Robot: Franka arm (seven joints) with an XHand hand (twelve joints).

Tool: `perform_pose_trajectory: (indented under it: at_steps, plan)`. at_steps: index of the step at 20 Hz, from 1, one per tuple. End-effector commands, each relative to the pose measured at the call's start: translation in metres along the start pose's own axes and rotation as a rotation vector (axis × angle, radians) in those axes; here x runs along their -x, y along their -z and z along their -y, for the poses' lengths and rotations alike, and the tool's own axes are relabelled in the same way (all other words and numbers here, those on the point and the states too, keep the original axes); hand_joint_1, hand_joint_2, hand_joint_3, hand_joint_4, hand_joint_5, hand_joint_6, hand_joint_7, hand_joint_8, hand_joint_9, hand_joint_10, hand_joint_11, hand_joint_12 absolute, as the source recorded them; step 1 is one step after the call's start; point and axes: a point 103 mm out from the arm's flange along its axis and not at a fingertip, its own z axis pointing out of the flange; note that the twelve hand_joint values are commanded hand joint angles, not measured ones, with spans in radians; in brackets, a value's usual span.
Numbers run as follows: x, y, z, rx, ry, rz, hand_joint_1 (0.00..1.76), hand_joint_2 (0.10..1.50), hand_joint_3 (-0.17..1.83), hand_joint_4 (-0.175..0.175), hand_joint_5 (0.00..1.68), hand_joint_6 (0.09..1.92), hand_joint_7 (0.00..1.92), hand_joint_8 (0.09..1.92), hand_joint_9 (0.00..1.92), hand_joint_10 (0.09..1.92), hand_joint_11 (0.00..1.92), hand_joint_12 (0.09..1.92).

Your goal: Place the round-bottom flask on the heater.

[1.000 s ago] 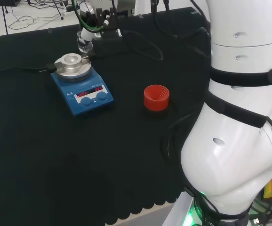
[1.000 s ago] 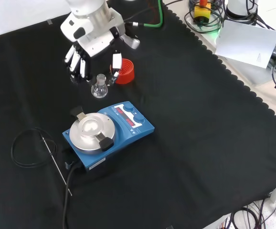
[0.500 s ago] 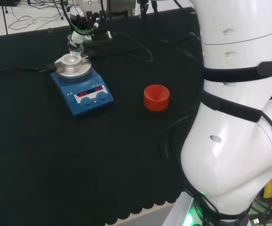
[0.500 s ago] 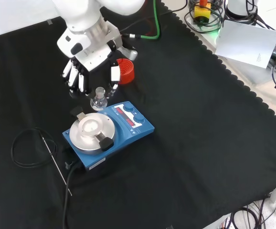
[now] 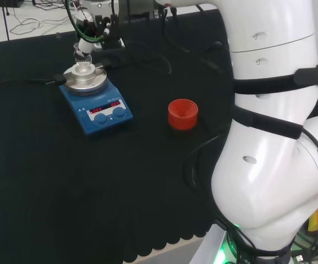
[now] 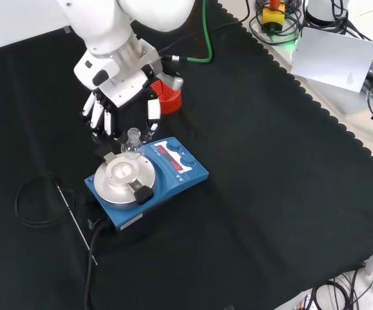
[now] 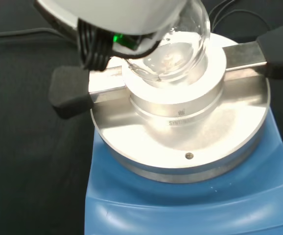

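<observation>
One second ago my hand (image 6: 119,97) had the flask (image 6: 132,143) over the cloth near the red stand (image 6: 167,95); now it's over the heater (image 6: 146,181), bulb above the metal block (image 7: 178,93). Fingers pinching the flask. Neck up, axis about vertical.

Head view looks from behind the arm, front view faces it from above; wrist view sits close; all share the heater (image 5: 94,97) (image 6: 144,183) (image 7: 180,161)
</observation>
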Motion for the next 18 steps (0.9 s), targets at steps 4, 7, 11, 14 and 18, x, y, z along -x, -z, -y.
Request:
perform_pose_trajectory:
  at_steps: [4, 7, 11, 14, 18]
  plan:
    - [0.001, -0.012, -0.014, 0.023, 0.016, -0.021, 1.14, 0.62, 0.85, -0.008, 1.16, 0.96, 0.58, 0.70, 0.77, 0.58, 0.45, 1.31]
    - [0.000, -0.012, -0.017, 0.017, 0.014, -0.025, 1.14, 0.62, 0.85, -0.008, 1.16, 0.96, 0.58, 0.70, 0.77, 0.58, 0.45, 1.31]
    - [0.001, -0.014, -0.019, 0.013, 0.010, -0.024, 1.14, 0.62, 0.85, -0.009, 1.16, 0.96, 0.58, 0.71, 0.77, 0.58, 0.45, 1.31]
    - [0.008, -0.016, -0.023, 0.009, 0.009, -0.044, 1.14, 0.62, 0.85, -0.009, 1.16, 0.96, 0.58, 0.71, 0.77, 0.58, 0.45, 1.31]
    - [0.005, -0.027, -0.033, 0.013, 0.000, -0.033, 1.14, 0.62, 0.85, -0.010, 1.16, 0.96, 0.58, 0.71, 0.77, 0.58, 0.45, 1.31]
